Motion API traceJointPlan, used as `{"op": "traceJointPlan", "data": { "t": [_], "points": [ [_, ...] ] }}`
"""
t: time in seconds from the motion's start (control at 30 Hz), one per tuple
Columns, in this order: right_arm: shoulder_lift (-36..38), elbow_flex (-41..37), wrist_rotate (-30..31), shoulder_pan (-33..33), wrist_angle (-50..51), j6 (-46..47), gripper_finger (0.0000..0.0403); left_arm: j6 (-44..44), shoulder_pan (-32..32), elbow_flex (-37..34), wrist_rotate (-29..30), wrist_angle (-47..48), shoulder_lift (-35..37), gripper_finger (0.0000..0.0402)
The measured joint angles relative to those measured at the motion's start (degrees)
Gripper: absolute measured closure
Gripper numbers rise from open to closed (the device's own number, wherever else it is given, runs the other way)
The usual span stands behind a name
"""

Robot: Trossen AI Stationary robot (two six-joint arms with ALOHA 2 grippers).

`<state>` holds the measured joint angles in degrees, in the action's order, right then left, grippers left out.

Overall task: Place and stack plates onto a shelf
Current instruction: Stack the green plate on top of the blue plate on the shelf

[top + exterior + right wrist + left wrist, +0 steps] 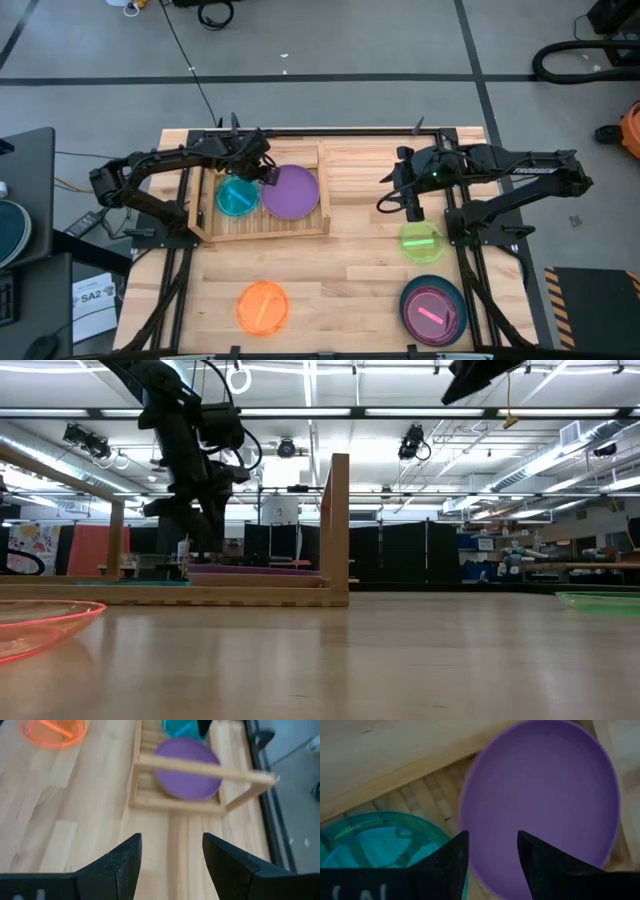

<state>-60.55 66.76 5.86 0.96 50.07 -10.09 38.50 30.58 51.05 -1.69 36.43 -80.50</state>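
Observation:
The light wooden shelf (265,228) sits on the table's far left part. A blue-teal plate (237,196) and a purple plate (291,192) lie flat on its slats side by side. My left gripper (268,173) is open just above the purple plate's (545,795) rim, on the side toward the teal plate (375,845); the low view shows this gripper (200,530) a little above the shelf (270,596). My right gripper (413,210) is open in the air, right of the shelf and just beyond a green plate (421,241) lying on the table.
An orange plate (263,306) lies near the table's near edge, left of centre. A pink plate (432,312) rests in a larger dark teal plate (408,296) at the near right. Bare planks (360,250) lie between the shelf and the green plate. The shelf's tall corner post (340,525) stands to the right of the purple plate.

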Motion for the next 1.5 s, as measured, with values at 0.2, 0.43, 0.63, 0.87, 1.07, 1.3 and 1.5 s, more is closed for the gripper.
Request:
{"op": "traceJointPlan", "data": {
  "t": [0.2,0.43,0.63,0.87,1.07,1.3,1.5],
  "points": [
    [0.15,-3.26,0.00,0.00,2.58,2.65,0.0188,-6.58,-4.41,0.00,0.02,-0.11,2.07,0.0229],
    [0.21,-10.69,0.01,-0.25,3.34,2.85,0.0188,-8.15,-11.20,0.00,0.00,-1.00,4.97,0.0229],
    [0.19,-16.38,-0.93,-3.43,3.65,3.96,0.0188,-8.11,-16.79,0.00,-0.01,-3.83,5.38,0.0230],
    [0.21,-23.50,-7.34,-9.23,2.79,1.47,0.0188,-7.69,-22.08,0.00,0.00,-7.47,5.38,0.0230],
    [-1.24,-24.79,-7.44,-12.48,3.36,-0.45,0.0188,-7.65,-25.18,0.00,0.00,-9.85,5.38,0.0230],
    [-4.55,-24.83,-9.35,-13.99,3.87,-1.25,0.0188,-7.62,-27.32,0.00,-0.02,-11.35,5.35,0.0230],
    [-10.52,-24.83,-10.15,-14.33,4.00,-1.78,0.0188,-7.54,-28.29,0.00,-0.01,-12.44,5.23,0.0230]
  ]
}}
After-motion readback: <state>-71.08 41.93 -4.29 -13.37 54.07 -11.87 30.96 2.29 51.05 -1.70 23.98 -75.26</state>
